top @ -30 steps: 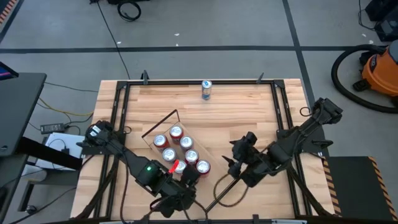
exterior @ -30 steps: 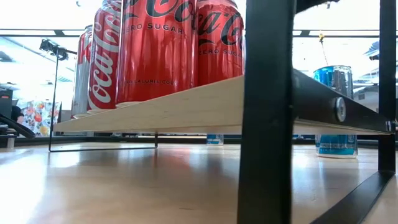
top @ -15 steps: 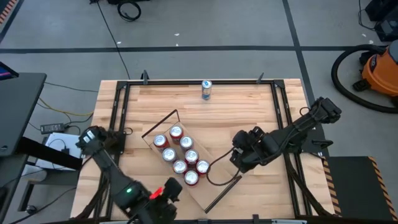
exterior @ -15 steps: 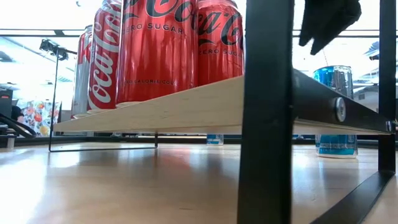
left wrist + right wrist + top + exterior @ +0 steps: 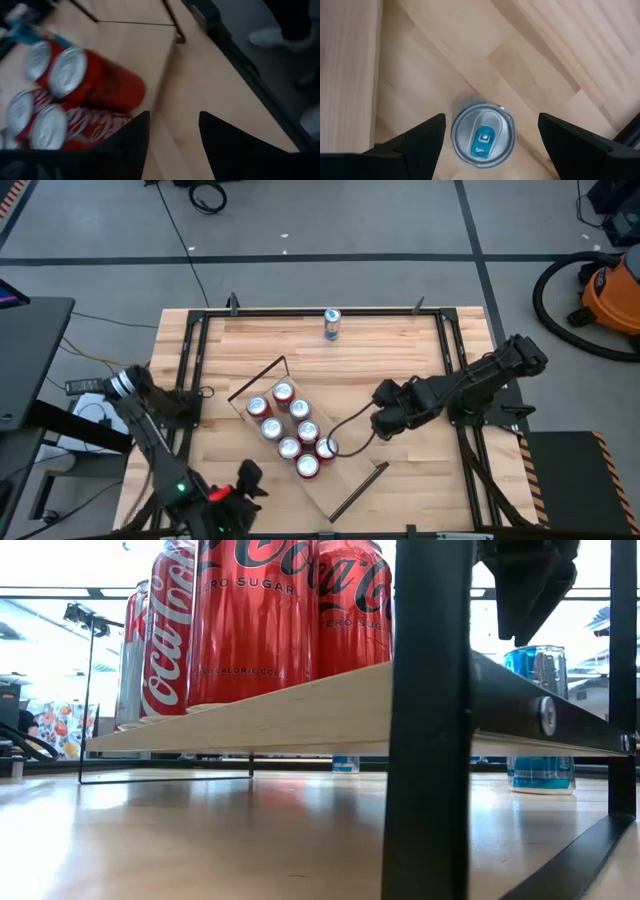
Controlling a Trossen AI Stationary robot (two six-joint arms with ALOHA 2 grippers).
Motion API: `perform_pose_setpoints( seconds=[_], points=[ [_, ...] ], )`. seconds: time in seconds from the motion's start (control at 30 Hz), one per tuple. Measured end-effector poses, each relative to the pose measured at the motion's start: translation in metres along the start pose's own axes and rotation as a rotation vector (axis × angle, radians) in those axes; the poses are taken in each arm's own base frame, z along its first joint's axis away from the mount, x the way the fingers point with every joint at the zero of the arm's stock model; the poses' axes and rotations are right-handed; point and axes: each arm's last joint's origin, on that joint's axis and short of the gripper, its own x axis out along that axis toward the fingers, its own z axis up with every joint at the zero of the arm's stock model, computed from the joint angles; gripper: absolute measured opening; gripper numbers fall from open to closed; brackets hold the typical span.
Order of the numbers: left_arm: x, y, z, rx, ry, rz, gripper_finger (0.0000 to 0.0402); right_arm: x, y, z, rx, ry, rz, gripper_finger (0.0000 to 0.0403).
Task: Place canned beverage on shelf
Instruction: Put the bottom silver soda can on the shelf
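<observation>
A blue-tabbed can (image 5: 331, 323) stands upright on the tabletop at the middle of the far edge; it also shows in the right wrist view (image 5: 482, 137) and the low view (image 5: 540, 770). The shelf (image 5: 340, 480), a pale plank, lies slantwise mid-table and carries several red cans (image 5: 298, 410) standing upright. My right gripper (image 5: 383, 420) hangs open to the right of the shelf, pointing steeply down, well short of the blue can. My left gripper (image 5: 245, 477) is near the table's near-left corner, half open and empty, with the red cans (image 5: 95, 85) ahead of it.
Black frame rails (image 5: 190, 370) run along the table's left, right and far sides. A black cable (image 5: 350, 435) loops from my right gripper over the shelf's near end. Bare wood lies between the shelf and the blue can. A person's shoes (image 5: 275, 35) show beyond the table.
My left gripper has drawn back from the red cans at the shelf's near end toward the table's near-left corner. My right gripper has tipped to point more steeply down and edged toward the far edge, coming into the low view from above.
</observation>
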Motion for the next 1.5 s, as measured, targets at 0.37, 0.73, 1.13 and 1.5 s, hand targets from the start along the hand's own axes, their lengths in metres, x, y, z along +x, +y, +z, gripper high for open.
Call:
perform_pose_setpoints(
  seconds=[0.37, 0.73, 1.13, 1.5],
  points=[
    [-0.03, 0.022, -0.079, -0.25, -0.157, 0.081, 0.0172, 0.008, -0.01, 0.018, 0.107, 0.139, 0.052, 0.0328],
    [-0.039, 0.021, -0.113, -0.363, -0.201, 0.043, 0.0172, 0.037, 0.003, 0.022, 0.079, 0.266, 0.017, 0.0328],
    [-0.039, 0.021, -0.113, -0.429, -0.203, 0.026, 0.0172, 0.06, 0.012, 0.028, 0.063, 0.332, -0.006, 0.0328],
    [-0.039, 0.02, -0.112, -0.46, -0.194, -0.004, 0.0172, 0.086, 0.012, 0.016, 0.065, 0.339, 0.013, 0.0314]
  ],
)
